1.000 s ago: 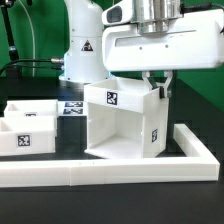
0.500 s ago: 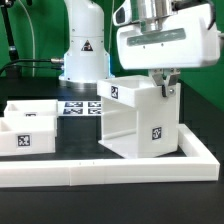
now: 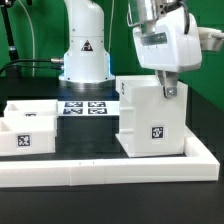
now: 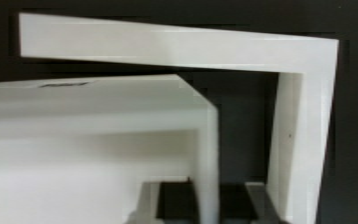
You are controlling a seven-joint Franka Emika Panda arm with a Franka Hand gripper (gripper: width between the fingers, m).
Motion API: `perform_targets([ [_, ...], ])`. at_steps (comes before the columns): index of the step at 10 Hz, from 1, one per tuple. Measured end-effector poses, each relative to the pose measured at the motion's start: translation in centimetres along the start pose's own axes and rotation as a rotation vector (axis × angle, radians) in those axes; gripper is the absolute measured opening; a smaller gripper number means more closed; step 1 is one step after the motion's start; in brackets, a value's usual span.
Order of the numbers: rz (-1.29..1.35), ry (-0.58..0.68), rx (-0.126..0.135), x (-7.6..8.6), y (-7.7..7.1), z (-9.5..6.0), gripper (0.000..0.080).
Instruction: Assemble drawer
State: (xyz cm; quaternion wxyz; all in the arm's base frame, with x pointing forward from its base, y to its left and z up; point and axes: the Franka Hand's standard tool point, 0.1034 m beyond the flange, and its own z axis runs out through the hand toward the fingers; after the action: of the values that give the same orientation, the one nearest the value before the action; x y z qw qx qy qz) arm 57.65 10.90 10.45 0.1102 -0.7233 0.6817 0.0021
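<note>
The drawer's tall white shell (image 3: 152,118) stands upright on the black table, close to the inner corner of the low L-shaped wall (image 3: 100,172). A tagged side faces the exterior view. My gripper (image 3: 166,90) comes down from above and is shut on the shell's upper wall edge at its right-hand side in the exterior view. In the wrist view the gripper (image 4: 211,206) has the thin shell wall (image 4: 208,150) between its dark fingers (image 4: 160,205). Two shallow white trays (image 3: 28,140) (image 3: 30,108) sit at the exterior view's left, apart from the shell.
The marker board (image 3: 85,107) lies flat behind the shell, in front of the arm's white base (image 3: 85,50). The L-shaped wall runs along the front and up the exterior view's right; its corner shows in the wrist view (image 4: 194,45). A black frame stands at the far left.
The shell has turned in my grip: its open side faced the exterior view, now a closed tagged side does. It has shifted toward the exterior view's right, nearer the wall's corner.
</note>
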Motion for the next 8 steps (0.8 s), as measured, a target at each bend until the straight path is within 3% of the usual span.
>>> perform_targets([
  [2, 0.006, -0.003, 0.0, -0.3, -0.3, 0.3, 0.0045],
  [8, 0.009, -0.007, 0.011, -0.3, -4.8, 1.0, 0.0045],
])
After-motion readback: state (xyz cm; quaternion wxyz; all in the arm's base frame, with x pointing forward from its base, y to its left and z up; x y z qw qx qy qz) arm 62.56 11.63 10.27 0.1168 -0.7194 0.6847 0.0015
